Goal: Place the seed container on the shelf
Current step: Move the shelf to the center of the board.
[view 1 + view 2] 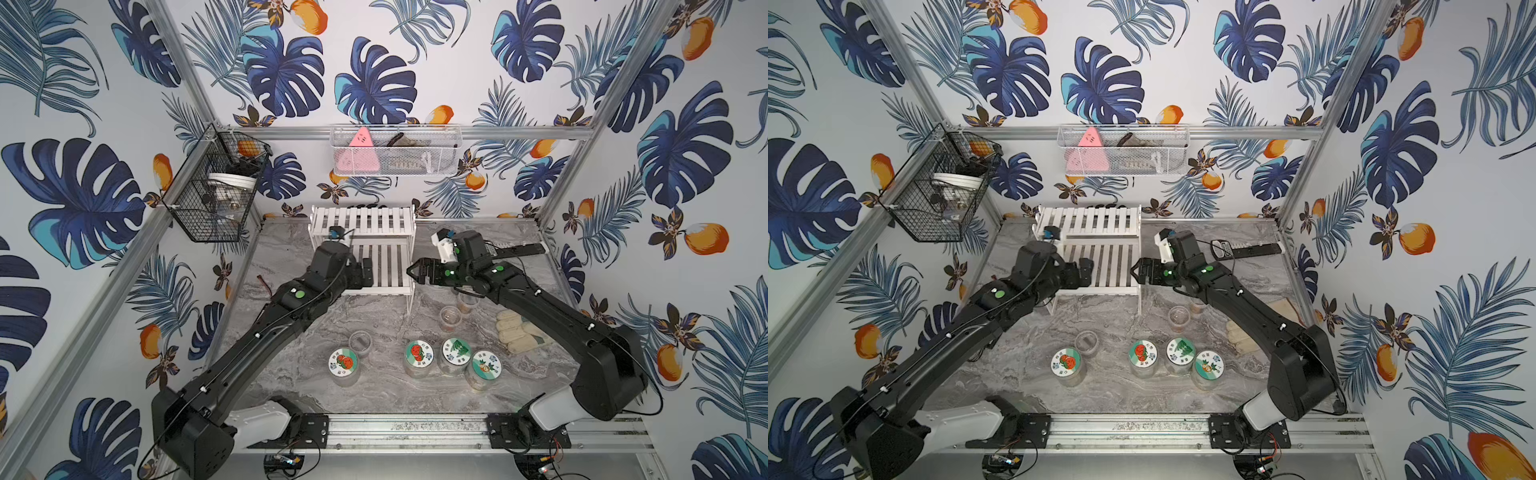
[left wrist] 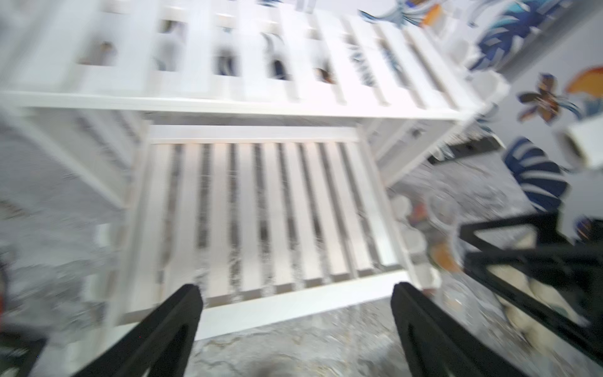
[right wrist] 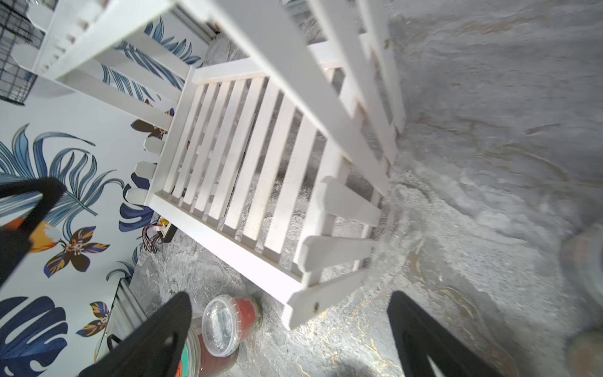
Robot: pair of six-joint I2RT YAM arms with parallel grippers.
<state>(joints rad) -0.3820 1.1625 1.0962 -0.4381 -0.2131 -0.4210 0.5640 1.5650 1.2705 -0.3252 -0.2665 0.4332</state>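
No word or number can be read anywhere. Four clear jars (image 1: 347,379) have round white-and-teal lids with picture labels ringed by small dark characters, all too small to make out. From the white slatted two-tier shelf (image 1: 362,220), the red-fruit lid (image 1: 343,362) lies at six o'clock. The second red-fruit lid (image 1: 419,353) is at five, with the green-leaf lid (image 1: 456,348) and orange-fruit lid (image 1: 486,365) between four and five. At three o'clock, the white marking on the black flat tool (image 1: 1225,248) is illegible too.

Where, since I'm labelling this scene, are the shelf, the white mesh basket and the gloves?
shelf (image 1: 365,220): top view, upper tier slats.
white mesh basket (image 1: 446,163): top view, front wall.
gloves (image 1: 517,332): top view, fingers.
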